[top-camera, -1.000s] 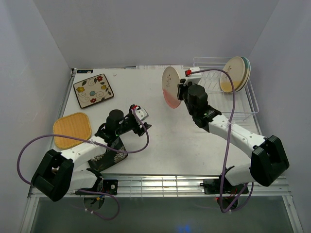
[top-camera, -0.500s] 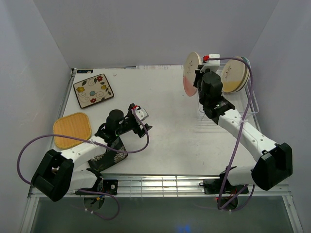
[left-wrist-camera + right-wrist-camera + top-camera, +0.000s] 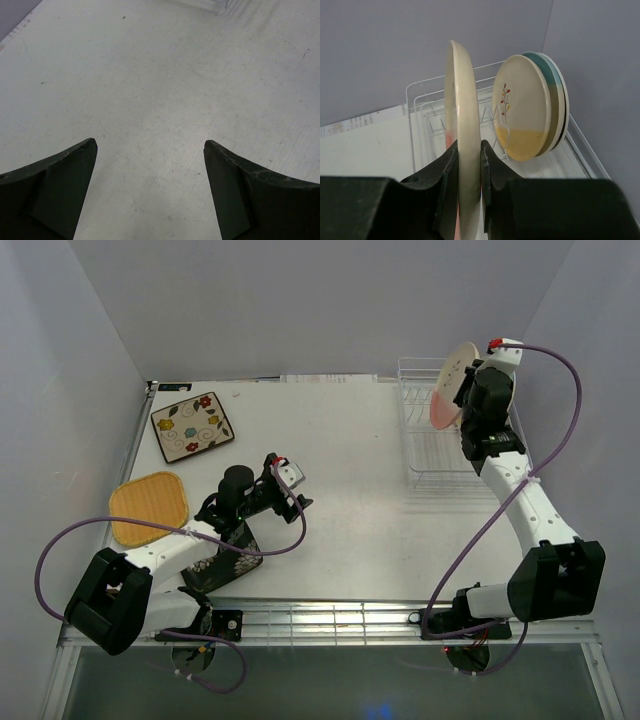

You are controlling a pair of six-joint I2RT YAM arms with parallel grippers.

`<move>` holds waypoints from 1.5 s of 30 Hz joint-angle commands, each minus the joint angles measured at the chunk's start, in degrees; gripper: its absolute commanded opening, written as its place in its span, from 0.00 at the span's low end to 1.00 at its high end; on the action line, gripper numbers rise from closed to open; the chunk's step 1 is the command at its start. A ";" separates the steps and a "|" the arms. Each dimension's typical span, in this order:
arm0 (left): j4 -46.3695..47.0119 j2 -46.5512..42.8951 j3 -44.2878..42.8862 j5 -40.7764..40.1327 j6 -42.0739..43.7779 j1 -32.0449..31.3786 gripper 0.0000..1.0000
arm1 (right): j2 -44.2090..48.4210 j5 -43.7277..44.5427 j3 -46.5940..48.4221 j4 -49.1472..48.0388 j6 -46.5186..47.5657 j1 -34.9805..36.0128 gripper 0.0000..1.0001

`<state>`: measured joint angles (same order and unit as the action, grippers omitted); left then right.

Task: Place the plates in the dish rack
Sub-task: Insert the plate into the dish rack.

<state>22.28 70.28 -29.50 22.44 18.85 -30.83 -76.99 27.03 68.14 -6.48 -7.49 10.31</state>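
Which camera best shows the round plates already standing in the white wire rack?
Right wrist view: the cream round plate with a yellow half stands upright in the white wire dish rack, a teal-edged plate behind it. In the top view the right arm covers them; the left wrist view misses them.

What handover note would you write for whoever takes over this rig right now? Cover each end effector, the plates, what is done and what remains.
Left end effector: open, empty, above bare table.
Right end effector: shut on the pink-half plate, held on edge above the dish rack.
Done: yellow-half plate stands in the rack, what look like two more behind it.
To do: slot the held plate; then the flowered cream plate, orange-yellow plate and black floral plate, all on the table, the last partly under the left arm.
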 commanded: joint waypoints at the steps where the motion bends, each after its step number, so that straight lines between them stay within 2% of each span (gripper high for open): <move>1: 0.04 -1.81 0.23 1.64 0.31 0.42 0.98 | 0.18 -4.42 4.02 -11.36 -2.79 -2.74 0.08; 9: -0.05 -1.82 0.14 2.00 0.31 0.51 0.98 | -4.39 -14.10 4.28 -17.07 2.04 -8.28 0.08; 12: 0.04 -2.16 0.32 2.35 0.40 0.51 0.98 | -6.32 -17.35 4.90 -18.21 0.64 -11.52 0.08; 16: -0.13 -2.52 0.40 2.61 0.22 0.68 0.98 | -7.29 -22.97 2.88 -24.52 -0.78 -15.31 0.08; 20: -0.13 -2.43 0.41 3.14 0.13 0.68 0.98 | -9.40 -26.32 4.72 -25.60 -1.65 -17.42 0.08; 29: -0.31 -2.96 0.41 3.75 0.04 0.86 0.98 | -12.04 -26.41 6.13 -29.20 1.06 -18.83 0.08; 40: -0.31 -3.13 0.58 4.63 0.04 1.03 0.98 | -13.97 -24.83 2.00 -41.05 4.67 -19.53 0.08; 45: -0.31 -2.96 0.58 5.07 0.04 1.03 0.98 | -15.99 -24.13 2.00 -43.52 6.78 -19.53 0.08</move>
<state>22.04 68.62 -29.47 25.78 18.98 -30.11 -93.73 1.72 68.45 -34.28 -2.31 -8.99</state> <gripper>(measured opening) 0.979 0.235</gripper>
